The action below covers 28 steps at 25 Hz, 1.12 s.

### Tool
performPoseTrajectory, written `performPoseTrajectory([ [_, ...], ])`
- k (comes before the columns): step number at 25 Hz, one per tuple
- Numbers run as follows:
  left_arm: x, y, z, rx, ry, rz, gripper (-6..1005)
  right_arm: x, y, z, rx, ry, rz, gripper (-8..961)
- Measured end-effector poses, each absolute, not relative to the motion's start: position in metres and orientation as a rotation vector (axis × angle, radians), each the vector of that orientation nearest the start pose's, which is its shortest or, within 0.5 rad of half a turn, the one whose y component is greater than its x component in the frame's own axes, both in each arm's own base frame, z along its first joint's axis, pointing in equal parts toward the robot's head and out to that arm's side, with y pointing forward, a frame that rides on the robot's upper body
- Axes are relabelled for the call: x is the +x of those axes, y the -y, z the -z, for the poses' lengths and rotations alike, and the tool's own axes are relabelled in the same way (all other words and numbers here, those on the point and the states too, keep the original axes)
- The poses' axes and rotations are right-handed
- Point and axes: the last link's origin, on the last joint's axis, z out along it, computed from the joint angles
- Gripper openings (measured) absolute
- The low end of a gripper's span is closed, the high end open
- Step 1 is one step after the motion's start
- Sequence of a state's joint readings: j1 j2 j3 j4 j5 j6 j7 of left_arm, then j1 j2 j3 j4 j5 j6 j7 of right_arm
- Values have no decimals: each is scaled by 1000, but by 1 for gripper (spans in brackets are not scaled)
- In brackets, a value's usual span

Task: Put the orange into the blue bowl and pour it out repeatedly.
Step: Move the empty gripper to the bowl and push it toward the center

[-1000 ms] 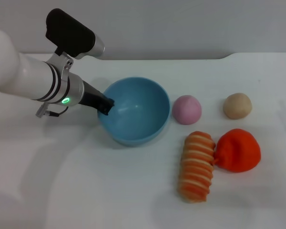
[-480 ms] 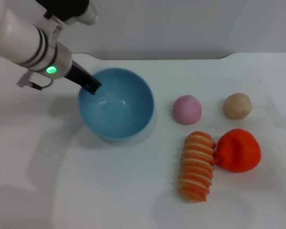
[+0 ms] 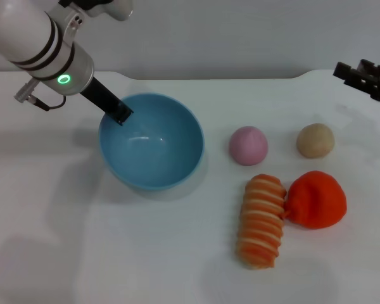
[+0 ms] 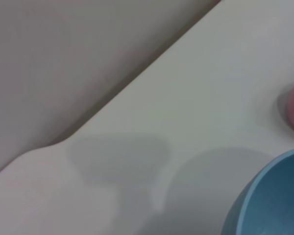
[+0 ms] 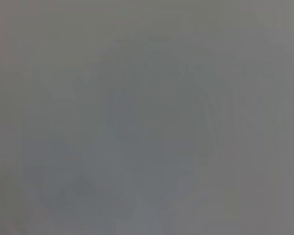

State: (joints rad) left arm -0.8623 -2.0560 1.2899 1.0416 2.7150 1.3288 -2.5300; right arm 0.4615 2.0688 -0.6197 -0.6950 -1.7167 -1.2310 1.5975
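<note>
The orange (image 3: 316, 199) lies on the white table at the right front, touching a striped roll. The blue bowl (image 3: 158, 158) is held off the table, empty, left of centre; its rim (image 4: 269, 200) also shows in the left wrist view. My left gripper (image 3: 118, 114) is shut on the bowl's far-left rim, one dark finger reaching down inside the wall. My right gripper (image 3: 366, 78) hangs at the far right edge, above the table's back corner and well away from the orange. The right wrist view is a plain grey blur.
An orange-and-cream striped roll (image 3: 261, 220) lies just left of the orange. A pink ball (image 3: 247, 145) and a beige ball (image 3: 315, 140) sit behind them, right of the bowl. The table's back edge meets a grey wall.
My left arm has drawn the bowl to the left and lifted it off the table. My right gripper has come into view at the right edge. The orange has not moved.
</note>
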Motion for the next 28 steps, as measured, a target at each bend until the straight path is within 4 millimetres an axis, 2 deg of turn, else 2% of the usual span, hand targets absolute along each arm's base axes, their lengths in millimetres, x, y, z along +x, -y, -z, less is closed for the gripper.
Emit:
performPoseTrajectory([
  [2,-157,-427,0,-2465,772,-465,0,286,-375,-69,-2178,-1030,-755,768],
  [5,-154,-428,-2,-2461,759,-449,0,273,-375,-80,-2276,-1065,-568,768],
  [9,-150,-429,-4,-2457,745,-427,0,266,-360,-78,-2409,-1138,-426,769],
  [13,-146,-431,-6,-2453,731,-410,0,271,-342,-71,-2482,-1222,-386,769],
  [19,-143,-432,-6,-2454,725,-397,-1,292,-326,-56,-2473,-1343,-337,768],
  [22,-144,-432,-6,-2454,729,-398,-1,300,-322,-52,-2460,-1378,-304,767],
  [28,-150,-429,-3,-2454,740,-411,-1,307,-322,-33,-2481,-1417,-281,697],
])
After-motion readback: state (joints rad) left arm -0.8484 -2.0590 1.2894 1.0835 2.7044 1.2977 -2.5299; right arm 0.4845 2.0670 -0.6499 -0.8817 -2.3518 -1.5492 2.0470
